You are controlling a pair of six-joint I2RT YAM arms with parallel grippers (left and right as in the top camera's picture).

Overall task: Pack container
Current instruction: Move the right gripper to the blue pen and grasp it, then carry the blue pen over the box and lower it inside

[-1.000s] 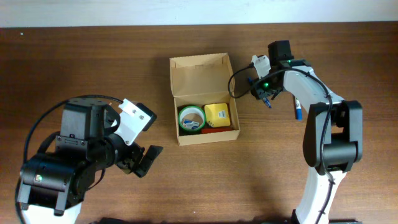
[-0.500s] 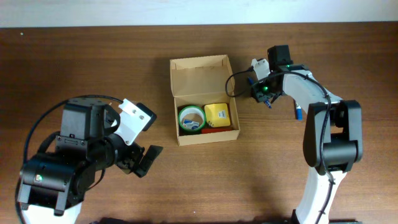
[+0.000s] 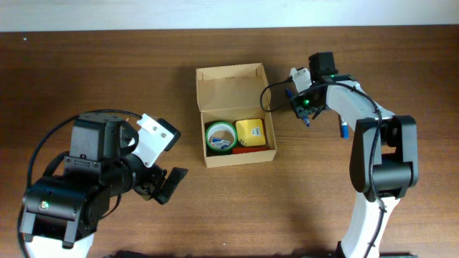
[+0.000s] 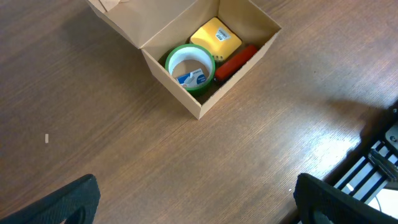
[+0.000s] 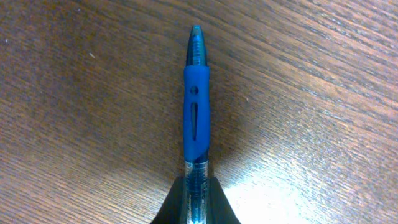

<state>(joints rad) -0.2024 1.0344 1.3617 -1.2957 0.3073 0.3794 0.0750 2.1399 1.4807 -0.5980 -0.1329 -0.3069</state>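
While the box (image 3: 231, 89) sits open at mid-table, its flap folded back toward the far edge, the right claw (image 3: 304, 107) hangs near its right side. The claw is apart from the box, about level with the fold between flap and body. It is pinched on a blue pen (image 5: 196, 112), whose tip points out over the bare table (image 3: 107, 64). The left claw (image 3: 166, 185) is spread wide, well apart from the box at its near left. Inside the box a green tape roll (image 4: 189, 67) lies beside a yellow block (image 4: 215, 37), with a red thing (image 4: 236, 61) along the near wall.
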